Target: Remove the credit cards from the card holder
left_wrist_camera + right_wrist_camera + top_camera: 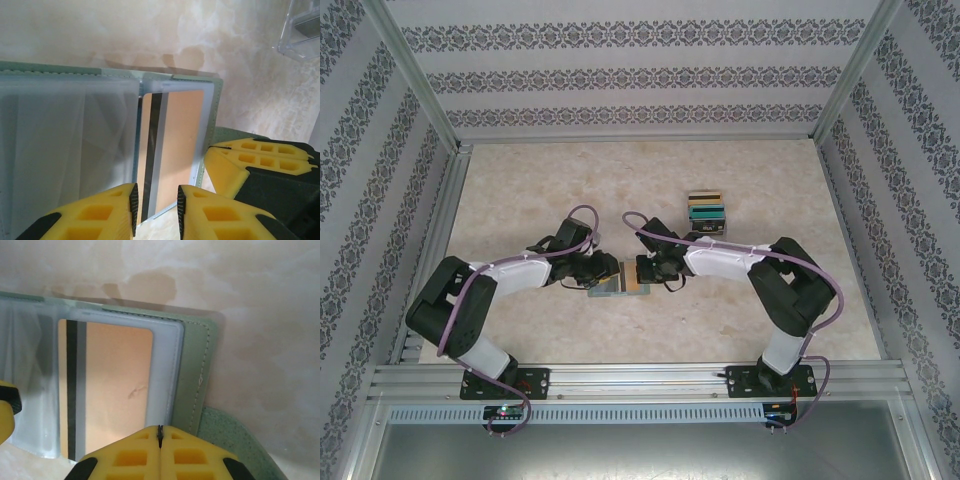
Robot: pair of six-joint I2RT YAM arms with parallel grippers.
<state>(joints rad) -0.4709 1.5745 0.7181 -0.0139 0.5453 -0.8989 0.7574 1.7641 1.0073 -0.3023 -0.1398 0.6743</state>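
Yellow fingers of your right gripper (160,437) are squeezed tight together at the edge of the open card holder (196,365), likely to stop it sliding on the table (520,200). Your left gripper (156,207) hangs with its fingers apart over the gold card (180,145) in its clear pocket, ready to pull it out.

Soft, even light brightens the pale surface (520,190) with only faint shadows. The wrist views look warmer, with a dim shadow beyond the card holder (195,370) and hazy clear sleeves (65,150).
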